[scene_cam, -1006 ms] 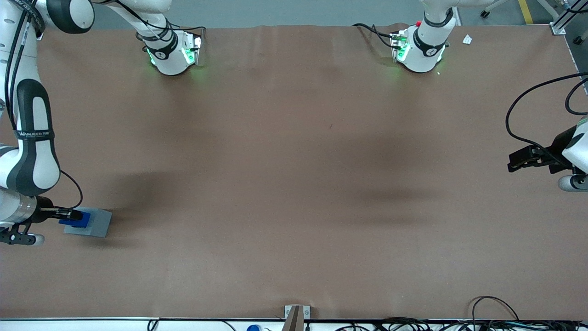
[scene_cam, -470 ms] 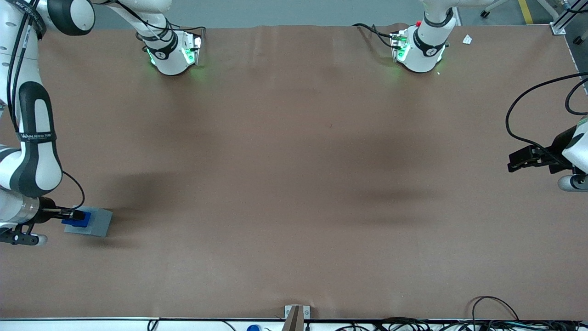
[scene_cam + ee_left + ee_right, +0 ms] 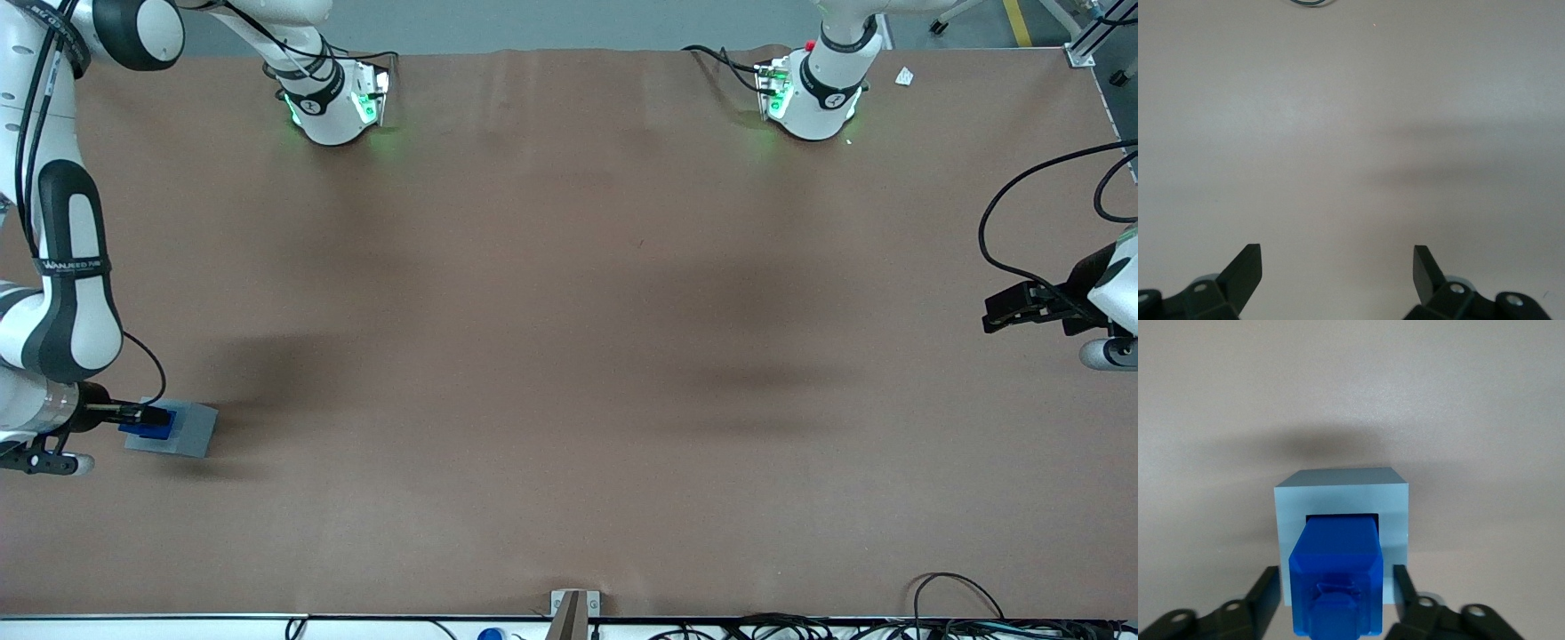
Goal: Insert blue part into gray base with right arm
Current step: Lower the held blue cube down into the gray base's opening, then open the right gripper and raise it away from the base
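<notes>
We see the right arm (image 3: 62, 267) at the working arm's end of the bench (image 3: 569, 356), reaching down toward the 8 o'clock part of the brown surface as the front view shows it. Its claw (image 3: 153, 414) sits low over the gray base (image 3: 188, 430), pointing toward 3 o'clock in that view.

The blue part (image 3: 148, 428) stands in the gray base's square recess, its lower end down inside the opening and its stepped top sticking up above the base's top face. In the right wrist view the blue part (image 3: 1336, 577) fills most of the recess of the gray base (image 3: 1341, 500), with a thin dark gap showing at the recess edge away from the claw.

The claw (image 3: 1336, 600) is spread: its black fingers (image 3: 1265, 590) stand on either side of the blue part with a visible gap at each side, so they are apart from it, not pinching it. The fingers are above the gray base.

The gray base rests flat on the bench, with its shadow stretching away from it across the surface. We see cables (image 3: 978, 613) along the bench edge nearest the front camera.
</notes>
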### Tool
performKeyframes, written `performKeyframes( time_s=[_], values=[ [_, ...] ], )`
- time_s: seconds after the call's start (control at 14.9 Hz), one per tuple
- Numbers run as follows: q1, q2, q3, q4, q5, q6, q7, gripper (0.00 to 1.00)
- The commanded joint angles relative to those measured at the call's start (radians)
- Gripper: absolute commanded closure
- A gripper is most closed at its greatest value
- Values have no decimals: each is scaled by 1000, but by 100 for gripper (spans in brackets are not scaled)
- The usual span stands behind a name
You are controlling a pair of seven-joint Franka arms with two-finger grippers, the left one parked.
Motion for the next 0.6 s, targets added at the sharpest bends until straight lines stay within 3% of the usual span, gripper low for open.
performKeyframes(
  time_s=[0.0, 0.34, 0.54],
  values=[
    [-20, 10, 18, 27, 11, -4, -17, 0],
    [7, -51, 19, 24, 8, -24, -11, 0],
    [33, -139, 19, 25, 5, -131, -3, 0]
  ],
)
